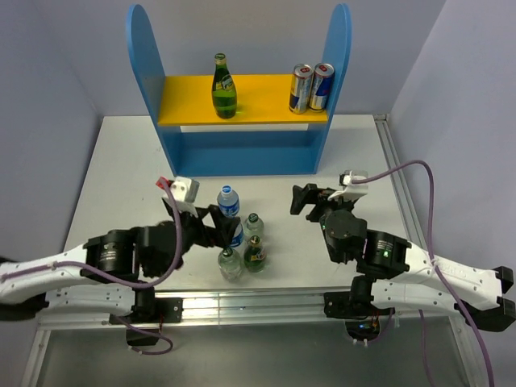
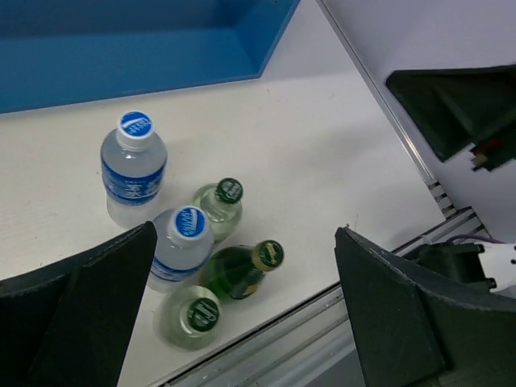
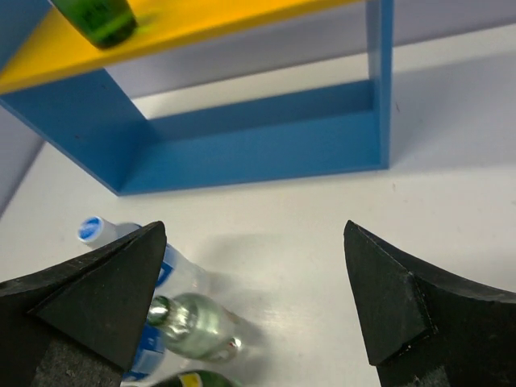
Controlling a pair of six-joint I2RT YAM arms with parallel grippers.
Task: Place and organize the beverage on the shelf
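Observation:
The shelf (image 1: 239, 149) stands at the back of the table, and its yellow upper board (image 1: 185, 101) carries a green bottle (image 1: 224, 87) and two cans (image 1: 310, 88). On the table, two water bottles (image 1: 229, 201), two clear green-capped bottles (image 1: 253, 226) and a dark green bottle (image 1: 255, 254) stand in a cluster. My left gripper (image 1: 219, 227) is open at the cluster's left side; in the left wrist view its gap (image 2: 244, 234) frames the dark green bottle (image 2: 238, 270). My right gripper (image 1: 302, 200) hangs open to the right of the cluster with nothing between its fingers (image 3: 113, 282).
The white table (image 1: 121, 177) ends in a metal rail (image 1: 258, 302) at the front edge. Grey walls close in on the left, back and right. The shelf's lower tier (image 3: 258, 161) holds nothing that I can see.

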